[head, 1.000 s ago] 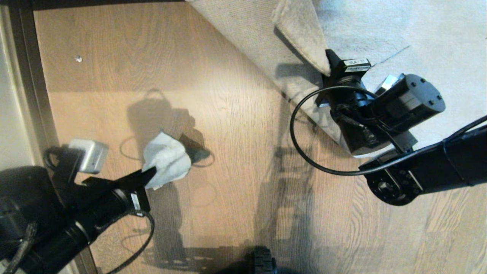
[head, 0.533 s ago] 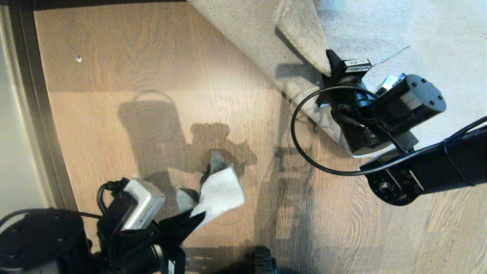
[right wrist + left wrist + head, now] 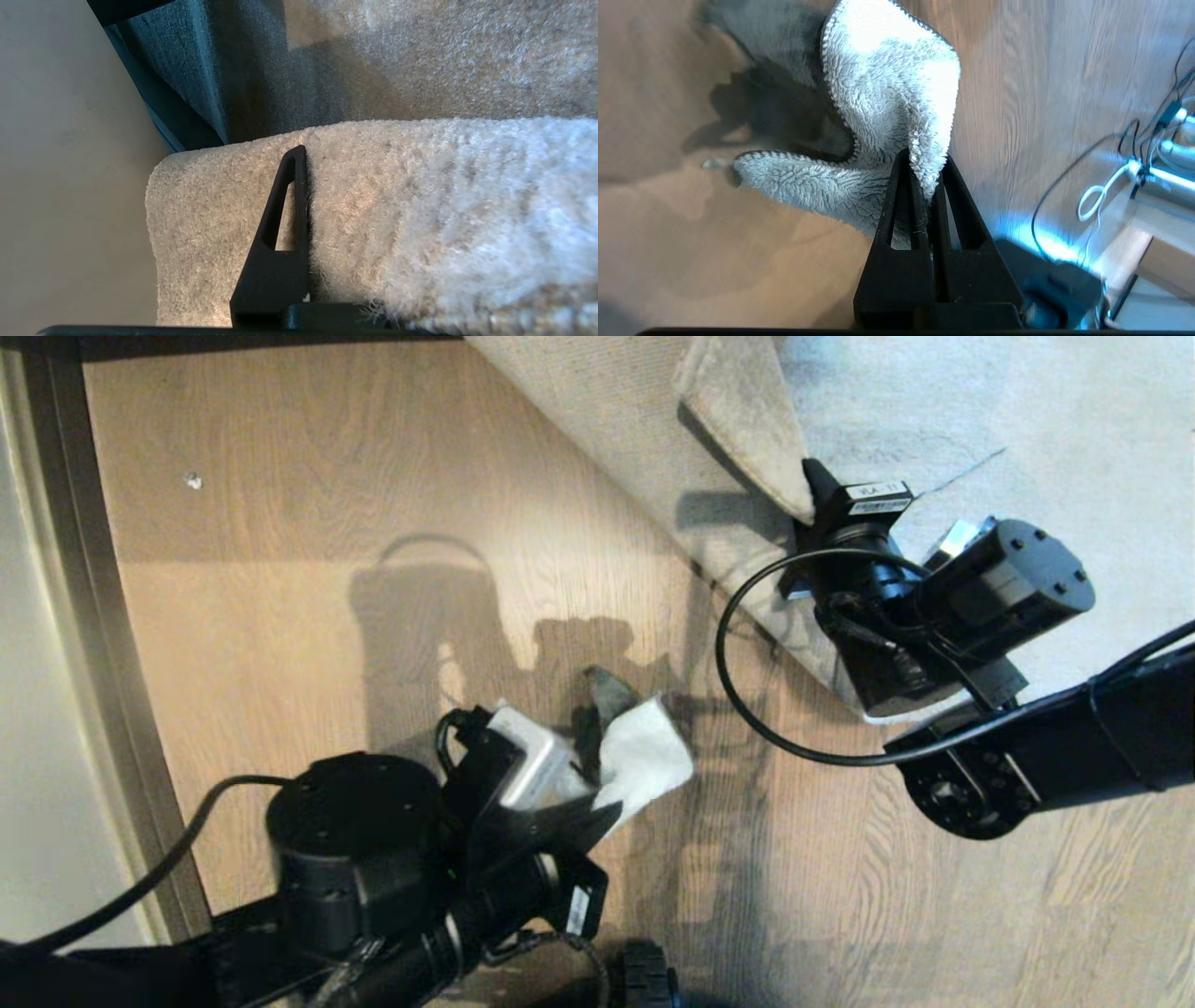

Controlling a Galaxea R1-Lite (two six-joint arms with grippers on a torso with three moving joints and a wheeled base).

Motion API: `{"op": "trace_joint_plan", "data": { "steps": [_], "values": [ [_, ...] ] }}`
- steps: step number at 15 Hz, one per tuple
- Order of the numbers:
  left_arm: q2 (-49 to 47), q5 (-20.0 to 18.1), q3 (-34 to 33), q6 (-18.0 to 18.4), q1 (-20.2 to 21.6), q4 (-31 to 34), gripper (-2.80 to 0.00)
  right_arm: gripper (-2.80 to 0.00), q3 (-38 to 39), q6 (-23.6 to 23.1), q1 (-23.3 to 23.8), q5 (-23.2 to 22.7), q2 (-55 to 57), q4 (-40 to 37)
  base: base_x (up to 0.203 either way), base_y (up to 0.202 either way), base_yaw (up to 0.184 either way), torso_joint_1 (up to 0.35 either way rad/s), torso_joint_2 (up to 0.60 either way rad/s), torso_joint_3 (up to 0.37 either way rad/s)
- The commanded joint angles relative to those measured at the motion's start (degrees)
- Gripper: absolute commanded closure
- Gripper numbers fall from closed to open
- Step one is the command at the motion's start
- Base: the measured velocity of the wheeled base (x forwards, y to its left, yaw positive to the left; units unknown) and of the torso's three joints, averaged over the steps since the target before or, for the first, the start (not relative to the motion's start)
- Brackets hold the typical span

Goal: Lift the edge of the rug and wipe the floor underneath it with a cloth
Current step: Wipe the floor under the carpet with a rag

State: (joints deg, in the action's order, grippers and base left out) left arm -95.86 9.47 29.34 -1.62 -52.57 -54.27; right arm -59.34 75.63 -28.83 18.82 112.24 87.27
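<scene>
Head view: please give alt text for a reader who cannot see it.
The right gripper holds the rug edge folded back, beige backing showing, while the left gripper pinches a pale cloth over the wood floor beside the rug. A dark skirting strip runs along the floor's left side.

White speck [image 3: 192, 480] at approx. 10 o'clock in head view. Pale wall [image 3: 37, 709] at 9 o'clock.

White label on right gripper [image 3: 810, 490] w/ barcode, text too small to read; no other legible text.
</scene>
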Motion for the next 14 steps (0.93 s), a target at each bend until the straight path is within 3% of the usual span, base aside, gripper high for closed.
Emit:
{"op": "trace_joint_plan", "data": {
  "steps": [1, 3, 14],
  "values": [
    [-6.0, 0.1, 5.6, -0.1, 0.1, -0.5, 0.00, 0.00, 0.5, 0.3, 0.0, 0.2, 0.1, 2.7, 0.000, 0.000, 0.000, 0.000, 0.00, 0.000],
    [-7.7, 0.3, 9.2, -0.2, 1.3, -0.6, 0.00, 0.00, 0.4, 0.3, 0.0, 0.2, -0.1, 2.7, 0.000, 0.000, 0.000, 0.000, 0.00, 0.000],
    [-12.0, 0.4, 25.6, -0.2, 16.5, -5.4, 0.00, 0.00, 0.5, 0.3, 0.1, 0.2, -0.5, 2.7, 0.000, 0.000, 0.000, 0.000, 0.00, 0.000]
  ]
}}
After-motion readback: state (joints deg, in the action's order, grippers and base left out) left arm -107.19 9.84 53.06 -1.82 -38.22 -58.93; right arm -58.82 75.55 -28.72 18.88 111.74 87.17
